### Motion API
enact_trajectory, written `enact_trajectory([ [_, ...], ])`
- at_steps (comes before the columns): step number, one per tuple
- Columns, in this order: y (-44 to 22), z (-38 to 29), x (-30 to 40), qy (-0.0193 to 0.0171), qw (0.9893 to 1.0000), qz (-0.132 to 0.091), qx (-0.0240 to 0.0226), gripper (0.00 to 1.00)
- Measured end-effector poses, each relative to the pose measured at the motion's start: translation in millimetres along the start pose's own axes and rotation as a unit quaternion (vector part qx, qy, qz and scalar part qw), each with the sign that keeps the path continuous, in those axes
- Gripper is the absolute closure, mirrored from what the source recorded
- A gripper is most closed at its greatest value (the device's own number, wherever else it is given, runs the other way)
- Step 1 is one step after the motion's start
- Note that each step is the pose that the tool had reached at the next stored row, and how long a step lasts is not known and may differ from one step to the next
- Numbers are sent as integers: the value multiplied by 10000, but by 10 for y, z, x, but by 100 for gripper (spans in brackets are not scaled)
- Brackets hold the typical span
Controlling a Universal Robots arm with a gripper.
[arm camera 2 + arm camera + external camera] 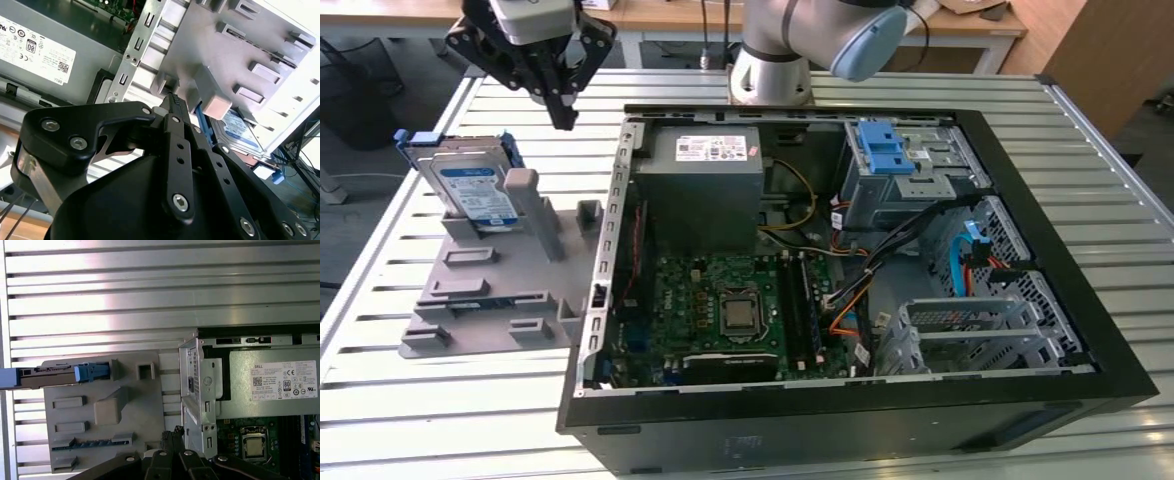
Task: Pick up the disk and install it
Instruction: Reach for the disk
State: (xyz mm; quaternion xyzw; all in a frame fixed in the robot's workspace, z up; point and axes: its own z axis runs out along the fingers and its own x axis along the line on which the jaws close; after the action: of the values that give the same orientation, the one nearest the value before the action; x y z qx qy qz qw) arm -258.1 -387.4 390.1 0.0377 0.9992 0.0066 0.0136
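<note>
Exterior view: noted gripper (pixel 564 122) closed and empty, hanging clear of the disk (pixel 471 190), above it and toward the exterior view's right; disk upright in grey fixture (pixel 487 300). Second wrist view: found gripper (pixel 173 100) pinched together on nothing, disk (pixel 239 131) beyond it, untouched. First wrist view: recorded disk (pixel 50 376) edge-on in fixture, apart from gripper (pixel 172 434).

A slatted metal table (pixel 414 420) gleams under bright light; behind it runs a wooden desk (pixel 667 14), grey floor (pixel 340 230) alongside.
</note>
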Motion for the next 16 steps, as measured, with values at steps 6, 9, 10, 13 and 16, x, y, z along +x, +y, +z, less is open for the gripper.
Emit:
enact_trajectory([
  [6,-4,1,58,0,10000,0,0,89],
  [9,-6,2,92,0,10000,0,0,89],
  [10,-6,2,104,0,10000,0,0,89],
  [13,-8,2,142,0,10000,0,0,89],
  [16,-8,-1,296,0,10000,0,0,89],
])
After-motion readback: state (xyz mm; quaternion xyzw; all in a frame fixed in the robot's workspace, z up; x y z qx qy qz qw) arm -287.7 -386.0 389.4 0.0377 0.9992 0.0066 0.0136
